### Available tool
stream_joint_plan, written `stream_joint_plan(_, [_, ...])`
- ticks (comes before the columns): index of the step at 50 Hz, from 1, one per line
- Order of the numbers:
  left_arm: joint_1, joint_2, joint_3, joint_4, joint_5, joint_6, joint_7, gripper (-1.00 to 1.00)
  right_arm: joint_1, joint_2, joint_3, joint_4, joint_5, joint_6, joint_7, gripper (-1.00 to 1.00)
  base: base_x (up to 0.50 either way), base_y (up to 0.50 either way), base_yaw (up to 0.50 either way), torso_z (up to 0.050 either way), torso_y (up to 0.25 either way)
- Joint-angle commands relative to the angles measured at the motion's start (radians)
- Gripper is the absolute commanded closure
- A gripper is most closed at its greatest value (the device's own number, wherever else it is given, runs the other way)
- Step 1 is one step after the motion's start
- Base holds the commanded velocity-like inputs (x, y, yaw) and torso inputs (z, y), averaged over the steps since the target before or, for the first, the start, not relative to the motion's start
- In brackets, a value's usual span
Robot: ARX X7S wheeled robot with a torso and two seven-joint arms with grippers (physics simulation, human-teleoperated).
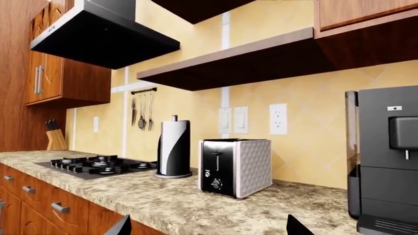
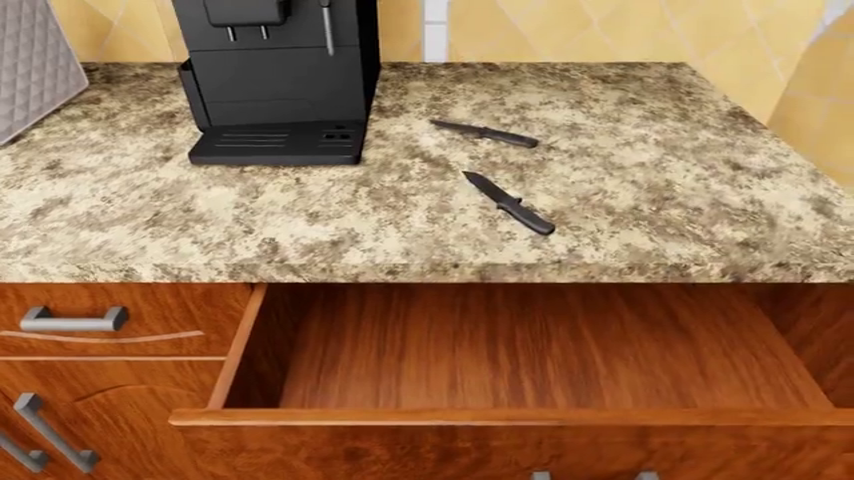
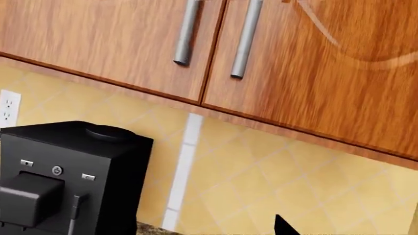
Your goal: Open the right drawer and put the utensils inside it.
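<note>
Neither gripper shows in the head view: the left gripper [image 1: 207, 226] appears only as two dark tips set apart with nothing between them, and of the right gripper only one tip shows in its wrist view, so I cannot tell how wide it stands. Both knives lie on the counter [image 2: 667, 200] behind the open, bare drawer [image 2: 534, 345], right of the coffee machine [image 2: 276, 75]. The near knife [image 2: 509, 203] lies diagonally, handle toward the drawer's right; the far knife [image 2: 485, 133] lies nearly crosswise, so the right arm likely suits better.

Head view looks steeply down on the counter; both wrist views face the backsplash, all sharing the coffee machine [image 2: 274, 75].
</note>
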Motion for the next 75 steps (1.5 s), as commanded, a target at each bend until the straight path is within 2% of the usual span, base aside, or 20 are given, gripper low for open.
stream_joint_plan(1, [0.004,0.015,-0.02,0.003,-0.008,0.002,0.012,-1.0,0.054,-0.019,-0.036,0.058,-0.038,0.015,-0.042,-1.0,0.05,-0.14,0.0,0.0,0.0])
stream_joint_plan(24, [0.006,0.034,-0.04,0.005,-0.014,0.004,0.028,-1.0,0.047,-0.01,-0.048,0.024,-0.03,0.031,-0.055,-1.0,0.08,-0.14,0.0,0.0,0.0])
stream_joint_plan(41, [0.025,0.097,-0.139,0.012,-0.052,0.014,0.082,-1.0,0.054,-0.012,-0.062,0.02,-0.039,0.035,-0.073,-1.0,0.19,-0.14,0.0,0.0,0.001])
stream_joint_plan(75, [0.02,0.09,-0.122,0.01,-0.045,0.012,0.073,-1.0,0.048,-0.003,-0.065,-0.001,-0.033,0.046,-0.067,-1.0,0.2,-0.13,0.0,0.0,0.0])
